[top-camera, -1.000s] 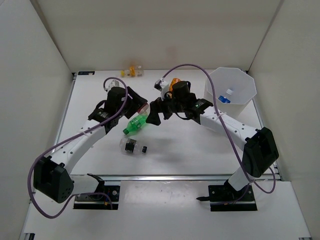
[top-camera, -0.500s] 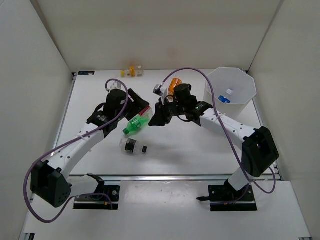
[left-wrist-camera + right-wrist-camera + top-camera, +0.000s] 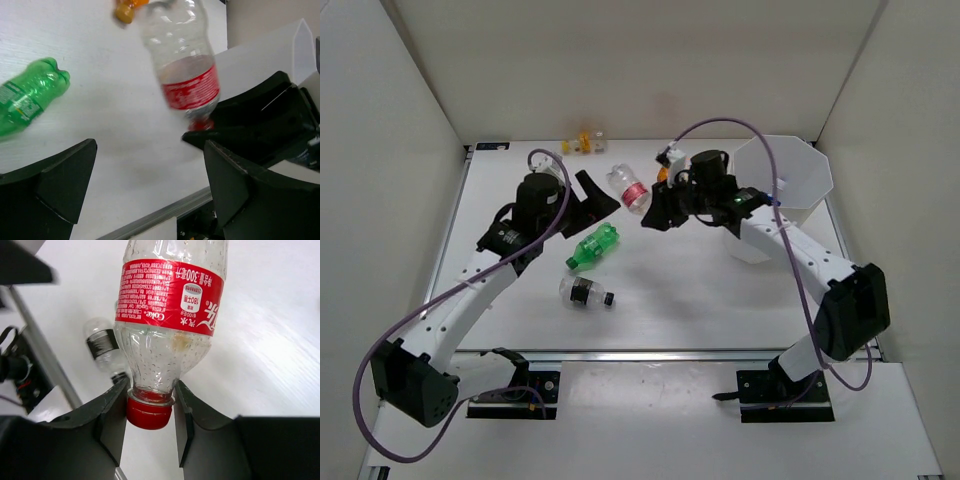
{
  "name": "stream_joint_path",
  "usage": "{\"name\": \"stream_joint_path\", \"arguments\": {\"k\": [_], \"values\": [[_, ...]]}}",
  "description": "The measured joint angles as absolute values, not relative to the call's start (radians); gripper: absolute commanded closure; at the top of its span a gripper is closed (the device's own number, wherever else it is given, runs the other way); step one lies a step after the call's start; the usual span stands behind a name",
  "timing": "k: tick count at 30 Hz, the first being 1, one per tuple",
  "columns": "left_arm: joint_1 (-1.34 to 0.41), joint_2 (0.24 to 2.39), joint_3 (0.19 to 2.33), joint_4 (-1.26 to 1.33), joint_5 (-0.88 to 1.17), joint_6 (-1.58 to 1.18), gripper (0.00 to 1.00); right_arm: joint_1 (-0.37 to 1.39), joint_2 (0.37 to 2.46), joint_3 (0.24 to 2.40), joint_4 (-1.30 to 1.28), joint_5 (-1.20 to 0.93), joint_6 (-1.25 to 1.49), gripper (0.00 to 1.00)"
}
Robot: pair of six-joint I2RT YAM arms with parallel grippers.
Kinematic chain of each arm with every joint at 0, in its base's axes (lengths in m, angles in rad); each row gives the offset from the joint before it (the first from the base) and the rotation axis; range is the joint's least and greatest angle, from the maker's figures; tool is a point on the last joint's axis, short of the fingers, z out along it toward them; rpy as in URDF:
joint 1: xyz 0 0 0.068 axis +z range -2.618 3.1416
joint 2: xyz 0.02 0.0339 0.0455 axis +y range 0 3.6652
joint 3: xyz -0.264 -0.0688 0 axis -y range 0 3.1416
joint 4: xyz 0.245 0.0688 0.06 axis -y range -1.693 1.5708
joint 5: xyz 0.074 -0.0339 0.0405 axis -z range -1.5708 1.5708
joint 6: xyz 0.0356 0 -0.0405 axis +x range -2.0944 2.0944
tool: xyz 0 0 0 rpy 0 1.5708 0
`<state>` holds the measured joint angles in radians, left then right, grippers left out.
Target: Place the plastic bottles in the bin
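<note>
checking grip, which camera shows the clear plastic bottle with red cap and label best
Right wrist: the clear red-capped bottle fills it, neck pinched by the right gripper. Left wrist shows it blurred; top view, small.

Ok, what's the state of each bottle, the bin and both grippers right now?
red-cap bottle: gripped at the neck
green bottle: lying on its side
black-label bottle: lying on its side
yellow-cap bottle: ungrasped, far edge
bin: upright, open
left gripper: open, empty
right gripper: shut on red-cap bottle
</note>
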<state>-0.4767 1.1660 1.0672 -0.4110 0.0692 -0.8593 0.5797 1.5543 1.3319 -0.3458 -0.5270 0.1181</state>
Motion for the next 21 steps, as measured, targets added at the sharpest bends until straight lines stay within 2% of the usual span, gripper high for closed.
{"name": "stream_joint_path", "arguments": {"k": [8,16,17,18,19,21], "values": [[-0.418,1.068,1.219,-0.579,0.033,-0.690,0.01,0.377,1.365,1.451,-0.509,-0.367,0.118,1.00],[-0.313,1.097,1.156,-0.791,-0.110,-0.579,0.02,-0.043,1.249,1.515,-0.577,-0.298,0.109,0.99],[-0.306,1.103,1.138,-0.813,-0.121,-0.567,0.01,-0.076,1.249,1.502,-0.582,-0.286,0.108,0.91],[-0.299,1.106,1.123,-0.835,-0.129,-0.558,0.01,-0.100,1.250,1.483,-0.591,-0.277,0.107,0.76],[-0.293,1.107,1.111,-0.858,-0.141,-0.549,0.02,-0.114,1.254,1.467,-0.604,-0.274,0.105,0.68],[-0.282,1.107,1.103,-0.900,-0.170,-0.531,0.02,-0.129,1.274,1.442,-0.628,-0.266,0.102,0.37]]}}
